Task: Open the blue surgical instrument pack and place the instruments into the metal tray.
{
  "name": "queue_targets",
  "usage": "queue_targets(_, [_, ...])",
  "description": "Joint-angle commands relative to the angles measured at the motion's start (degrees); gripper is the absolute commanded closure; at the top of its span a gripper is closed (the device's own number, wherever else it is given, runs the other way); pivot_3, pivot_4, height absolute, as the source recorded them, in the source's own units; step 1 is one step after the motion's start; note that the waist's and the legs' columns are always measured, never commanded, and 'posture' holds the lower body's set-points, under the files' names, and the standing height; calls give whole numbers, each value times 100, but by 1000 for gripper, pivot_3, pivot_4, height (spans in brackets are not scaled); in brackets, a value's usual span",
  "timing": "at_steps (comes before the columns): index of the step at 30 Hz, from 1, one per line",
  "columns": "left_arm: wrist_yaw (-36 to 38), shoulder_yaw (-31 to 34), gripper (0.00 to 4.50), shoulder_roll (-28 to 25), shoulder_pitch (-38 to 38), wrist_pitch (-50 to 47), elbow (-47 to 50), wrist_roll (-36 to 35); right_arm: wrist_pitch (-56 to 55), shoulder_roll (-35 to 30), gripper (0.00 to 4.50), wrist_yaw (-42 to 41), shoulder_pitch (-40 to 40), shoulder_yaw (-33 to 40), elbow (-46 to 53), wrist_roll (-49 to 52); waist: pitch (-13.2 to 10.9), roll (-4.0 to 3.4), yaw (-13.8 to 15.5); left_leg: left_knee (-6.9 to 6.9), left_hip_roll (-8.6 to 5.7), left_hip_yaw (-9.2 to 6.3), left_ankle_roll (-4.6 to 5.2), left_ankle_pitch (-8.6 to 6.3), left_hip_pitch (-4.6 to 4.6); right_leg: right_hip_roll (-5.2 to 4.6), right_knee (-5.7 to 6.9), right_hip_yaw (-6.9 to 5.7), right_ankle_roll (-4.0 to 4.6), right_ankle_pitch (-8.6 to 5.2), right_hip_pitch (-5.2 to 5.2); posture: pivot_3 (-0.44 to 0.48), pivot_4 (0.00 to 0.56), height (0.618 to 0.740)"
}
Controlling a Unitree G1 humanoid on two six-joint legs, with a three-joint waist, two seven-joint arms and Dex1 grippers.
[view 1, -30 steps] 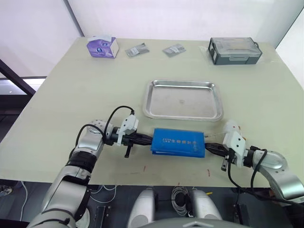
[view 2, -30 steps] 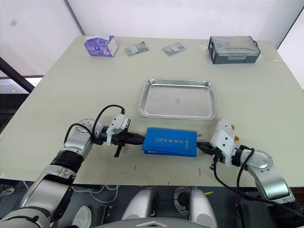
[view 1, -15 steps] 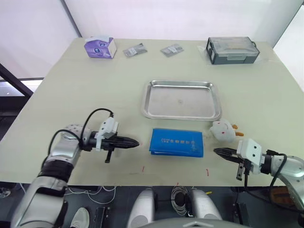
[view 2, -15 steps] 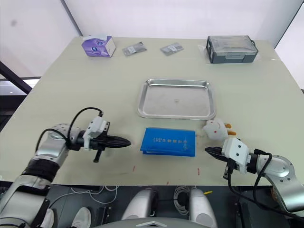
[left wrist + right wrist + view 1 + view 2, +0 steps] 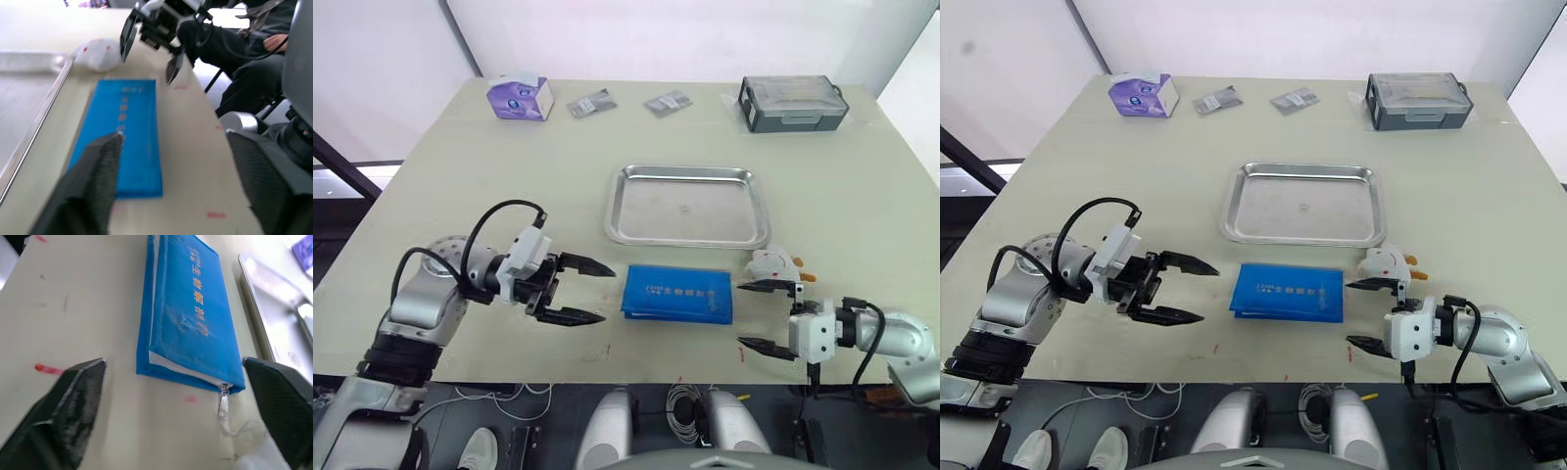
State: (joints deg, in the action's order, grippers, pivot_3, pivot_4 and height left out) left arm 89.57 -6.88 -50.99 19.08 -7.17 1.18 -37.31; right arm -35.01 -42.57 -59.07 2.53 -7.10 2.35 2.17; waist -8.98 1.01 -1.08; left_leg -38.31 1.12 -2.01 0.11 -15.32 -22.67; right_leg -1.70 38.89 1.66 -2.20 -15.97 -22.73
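Lying flat on the matte beige table [image 5: 489, 166], the blue surgical instrument pack [image 5: 677, 294] is a closed bright-blue rectangular pouch, smooth fabric-like cover, one line of pale printed text along its top. Right wrist view shows a whitish inner layer at its edge and a small metal zipper pull [image 5: 224, 401] at one corner. It sits just in front of the metal tray [image 5: 690, 205], close to but apart from the tray's near rim. Tray is shallow shiny steel, rounded corners, raised rim, nothing inside.

Left gripper [image 5: 583, 290] has both black fingers spread wide, holding nothing, tips pointing at the pack's left short edge, near but not touching. Right gripper [image 5: 766, 316] is also wide open and empty, just off the pack's right short edge, slightly nearer the table's front. Pack lies between the two grippers, outside both sets of jaws.

A small white rounded object [image 5: 773, 265] with red-orange bits rests by the pack's right end. Far side of the table: purple tissue box [image 5: 520, 97], two grey foil sachets [image 5: 593, 103], grey lidded plastic box [image 5: 793, 103].
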Motion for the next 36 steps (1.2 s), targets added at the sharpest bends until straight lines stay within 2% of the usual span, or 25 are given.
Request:
queue_targets(1, [35,222,186,-7,-64,-250,399,-114,-366,159,0,62,392,-174,-217,28,-1,-1,-9,0,2,1,0,0,1,3,0,2,0,0,0,0,150,740])
queue_targets(9, [31,384,186,87,-188,-214,462,19,-582,492,0,234,877,-481,-825,-136,-2,-2,29,0,2,1,0,0,0,0,-2,2,1,0,0,0,150,740])
queue_targets(11, [14,428,0,129,-195,-199,487,26,-606,518,552,248,919,-526,-896,-132,-2,-3,29,0,1,1,0,0,0,-3,-2,2,0,0,0,0,150,740])
queue_targets(12, [3,439,0,138,-209,-203,508,21,-610,520,1157,231,932,-557,-921,-108,-2,-3,28,0,1,1,0,0,0,-3,-2,2,0,0,0,0,150,740])
queue_targets(13, [-16,459,0,174,-231,-129,509,57,-619,507,1202,210,946,-600,-954,-120,-2,-4,27,0,1,1,0,0,0,-3,-2,2,0,0,0,0,150,740])
queue_targets(14, [-26,474,0,200,-246,-77,508,85,-632,495,1502,198,957,-630,-980,-131,-2,-4,20,0,1,0,0,0,0,-2,-1,1,1,0,0,0,150,740])
queue_targets(16, [-9,503,0,198,-254,-106,484,104,-684,463,2422,150,989,-700,-1022,-165,-2,-4,9,0,2,1,0,0,1,-1,0,2,1,0,0,0,150,740])
queue_targets(18, [29,530,0,173,-252,-190,486,76,-719,451,3524,168,1026,-727,-1060,-201,-2,-4,9,0,2,1,0,0,1,1,0,2,1,0,0,0,150,740])
queue_targets(19, [51,533,0,165,-252,-220,484,66,-723,445,3849,172,1043,-739,-1083,-194,-3,-4,10,0,2,1,0,0,1,1,0,2,1,0,0,0,150,740])
queue_targets(20, [65,538,0,171,-250,-229,479,71,-730,437,4385,175,1057,-749,-1106,-183,-3,-4,10,0,2,2,0,0,1,1,0,2,1,0,-1,0,150,740])
queue_targets(25, [81,587,0,208,-255,-222,469,89,-217,261,4465,-182,985,-753,-790,439,-3,-5,20,0,5,1,0,0,1,0,-1,2,1,0,0,0,150,740])
queue_targets(36, [120,590,0,203,-186,-119,354,203,3214,-473,4465,-1215,573,-580,1040,2763,-6,-10,24,0,10,-10,1,0,0,-2,0,1,1,0,0,0,150,740])
